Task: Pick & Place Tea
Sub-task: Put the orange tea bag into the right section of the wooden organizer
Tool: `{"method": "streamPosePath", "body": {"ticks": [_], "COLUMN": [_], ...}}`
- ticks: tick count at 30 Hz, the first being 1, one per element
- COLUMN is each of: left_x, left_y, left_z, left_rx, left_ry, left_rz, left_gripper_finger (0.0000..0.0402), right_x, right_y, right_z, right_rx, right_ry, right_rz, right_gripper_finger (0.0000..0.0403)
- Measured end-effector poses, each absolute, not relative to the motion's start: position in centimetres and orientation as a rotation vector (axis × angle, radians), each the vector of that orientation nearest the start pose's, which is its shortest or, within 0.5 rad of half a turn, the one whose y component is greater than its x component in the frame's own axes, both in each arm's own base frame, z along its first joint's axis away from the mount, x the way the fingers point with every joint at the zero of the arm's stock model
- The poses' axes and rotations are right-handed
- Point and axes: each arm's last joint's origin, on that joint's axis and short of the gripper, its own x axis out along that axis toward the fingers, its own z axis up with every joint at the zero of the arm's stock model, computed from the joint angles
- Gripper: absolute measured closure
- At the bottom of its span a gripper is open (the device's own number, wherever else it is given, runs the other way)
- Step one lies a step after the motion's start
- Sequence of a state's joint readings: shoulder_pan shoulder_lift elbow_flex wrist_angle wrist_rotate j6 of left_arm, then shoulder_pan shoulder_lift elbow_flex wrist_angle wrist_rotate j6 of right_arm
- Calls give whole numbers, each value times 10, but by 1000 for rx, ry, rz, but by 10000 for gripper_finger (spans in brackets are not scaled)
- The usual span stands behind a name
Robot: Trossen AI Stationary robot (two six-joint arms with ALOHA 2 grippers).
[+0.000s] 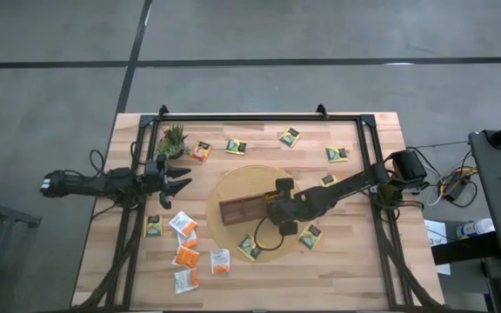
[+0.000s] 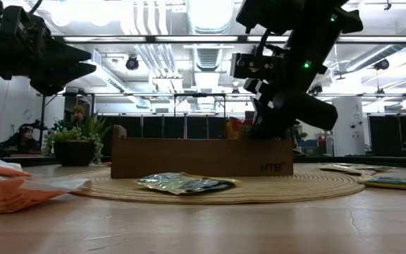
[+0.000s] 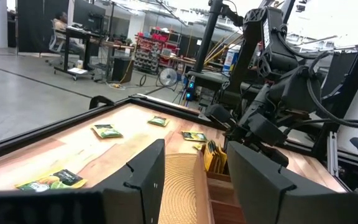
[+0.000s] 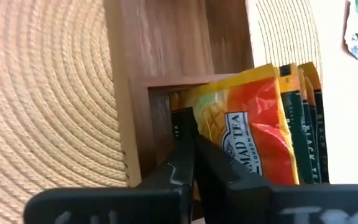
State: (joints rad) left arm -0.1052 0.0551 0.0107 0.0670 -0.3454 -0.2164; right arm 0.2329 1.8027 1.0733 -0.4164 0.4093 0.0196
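Showing only in right wrist view – right gripper (image 4: 193,163) closed beside orange sachet (image 4: 247,127)

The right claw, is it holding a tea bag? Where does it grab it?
The right gripper is shut inside the wooden tray, beside an orange sachet; whether it pinches anything cannot be told.

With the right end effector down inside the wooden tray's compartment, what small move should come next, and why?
Probably lift the right end effector straight up out of the wooden tray. Its fingers are shut beside the orange sachet, which already stands among the other sachets in the compartment.
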Motion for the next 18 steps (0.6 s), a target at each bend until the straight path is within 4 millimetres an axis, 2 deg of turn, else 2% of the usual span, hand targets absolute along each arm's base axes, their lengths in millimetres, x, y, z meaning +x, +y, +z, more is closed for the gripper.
{"method": "streamPosePath", "body": {"ticks": [5, 10, 18], "left_x": [99, 99, 99], "left_y": [-1, -1, -1], "left_z": [169, 169, 169], "left_rx": [-220, -220, -220], "left_ry": [-48, -48, -48], "left_rz": [237, 237, 237], "left_gripper_finger": [234, 234, 234], "right_x": [333, 326, 304], "right_y": [68, 66, 58], "right_z": [169, 192, 244], "right_rx": [-314, -281, -316], "right_ry": [1052, 1003, 872], "right_rz": [-147, -157, -128], "right_gripper_finger": [394, 394, 394]}}
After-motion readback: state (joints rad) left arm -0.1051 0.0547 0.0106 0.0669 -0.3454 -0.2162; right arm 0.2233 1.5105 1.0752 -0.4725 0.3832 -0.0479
